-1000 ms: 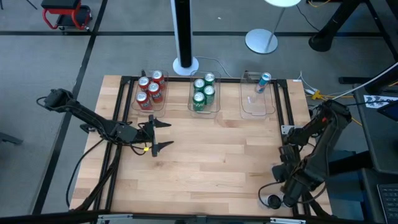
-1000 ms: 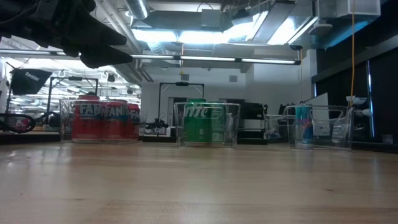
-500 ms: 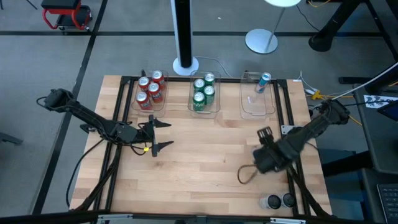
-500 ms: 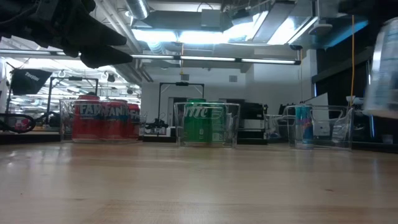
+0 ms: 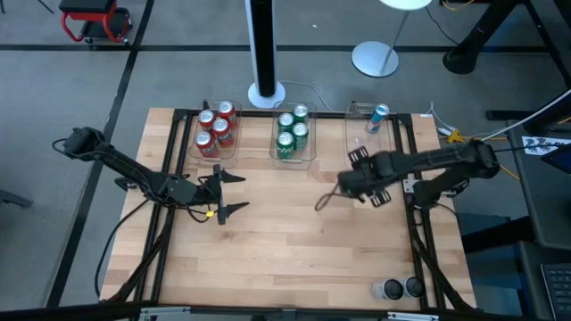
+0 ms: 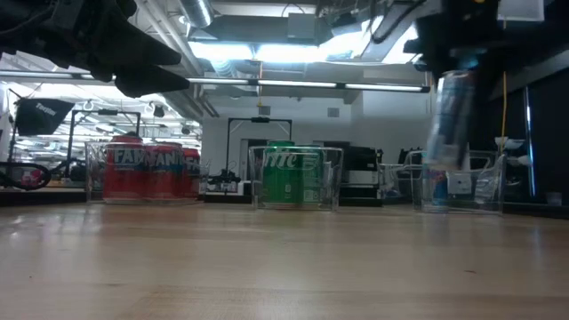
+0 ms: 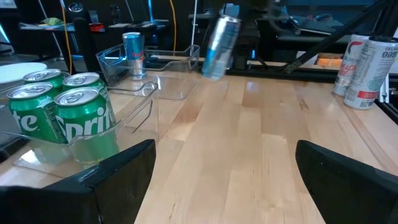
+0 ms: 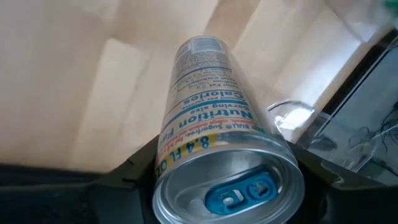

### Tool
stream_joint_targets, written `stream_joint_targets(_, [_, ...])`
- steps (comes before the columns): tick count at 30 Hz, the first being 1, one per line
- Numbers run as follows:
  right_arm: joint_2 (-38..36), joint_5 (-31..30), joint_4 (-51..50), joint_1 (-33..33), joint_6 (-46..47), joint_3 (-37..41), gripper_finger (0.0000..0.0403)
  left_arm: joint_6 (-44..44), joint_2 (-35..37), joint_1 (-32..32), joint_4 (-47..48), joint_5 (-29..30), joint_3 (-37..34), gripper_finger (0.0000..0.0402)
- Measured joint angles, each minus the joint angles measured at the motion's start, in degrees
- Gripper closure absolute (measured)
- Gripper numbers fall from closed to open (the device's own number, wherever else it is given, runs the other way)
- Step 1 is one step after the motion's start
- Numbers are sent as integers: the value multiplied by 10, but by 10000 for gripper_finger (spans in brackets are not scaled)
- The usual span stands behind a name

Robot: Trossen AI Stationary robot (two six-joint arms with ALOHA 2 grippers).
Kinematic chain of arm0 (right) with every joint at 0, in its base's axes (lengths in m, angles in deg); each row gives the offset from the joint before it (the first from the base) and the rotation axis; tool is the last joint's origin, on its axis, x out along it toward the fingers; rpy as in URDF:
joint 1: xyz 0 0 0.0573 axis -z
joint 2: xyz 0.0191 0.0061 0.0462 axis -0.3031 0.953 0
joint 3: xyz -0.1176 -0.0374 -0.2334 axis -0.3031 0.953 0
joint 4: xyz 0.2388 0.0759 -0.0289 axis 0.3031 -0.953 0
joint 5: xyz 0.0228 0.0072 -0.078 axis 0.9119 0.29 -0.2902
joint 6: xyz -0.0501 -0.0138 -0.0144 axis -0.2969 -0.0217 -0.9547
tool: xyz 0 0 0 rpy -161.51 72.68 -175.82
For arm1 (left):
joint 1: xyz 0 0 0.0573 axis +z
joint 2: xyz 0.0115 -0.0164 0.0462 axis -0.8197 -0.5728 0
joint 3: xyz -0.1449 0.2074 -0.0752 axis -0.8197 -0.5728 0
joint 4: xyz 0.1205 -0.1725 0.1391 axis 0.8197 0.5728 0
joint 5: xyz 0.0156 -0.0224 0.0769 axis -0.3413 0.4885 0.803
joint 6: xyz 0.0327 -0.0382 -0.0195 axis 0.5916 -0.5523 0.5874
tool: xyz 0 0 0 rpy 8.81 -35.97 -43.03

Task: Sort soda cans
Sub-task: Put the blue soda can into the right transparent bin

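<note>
A slim silver-and-blue soda can (image 6: 452,116) hangs in the air under my right gripper (image 5: 359,181), which is shut on it just in front of the rightmost clear bin (image 5: 385,153). That bin has one blue can (image 5: 378,117) standing in it. Red cans (image 5: 214,128) fill the left bin and green cans (image 5: 292,131) the middle bin. Two more cans (image 5: 401,287) stand at the table's near right corner. My left gripper (image 5: 234,193) waits open above the table's left half, in front of the red cans. My right gripper pinches the slim can between its two fingers (image 8: 134,177) at the can's upper end (image 8: 186,158), just below the rim with the blue tab. The fingers come from above, pointing down. The can is lifted clear and hangs below them, slightly tilted.
Three clear bins stand in a row along the far edge. A black frame rail (image 5: 415,165) runs down the table's right side beside the right arm. Bare wood (image 5: 294,232) spreads over the middle and the near half.
My right gripper has swung from the near right corner, where the two cans stand, toward the far edge and leftward, carrying the slim can high above the table. It is now in front of the rightmost bin.
</note>
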Motion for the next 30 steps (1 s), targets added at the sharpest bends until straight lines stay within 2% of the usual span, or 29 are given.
stream_joint_targets(5, [0,-17,48,75,-87,-12,177,5,0,0,0,0,0,27])
stream_joint_targets(10, [0,-46,55,139,-153,-71,177,5,0,0,0,0,0,27])
stream_joint_targets(17, [0,-49,58,234,-222,-141,177,6,0,0,0,0,0,27])
stream_joint_targets(30, [0,-47,49,393,-301,-144,177,16,0,0,0,0,0,27])
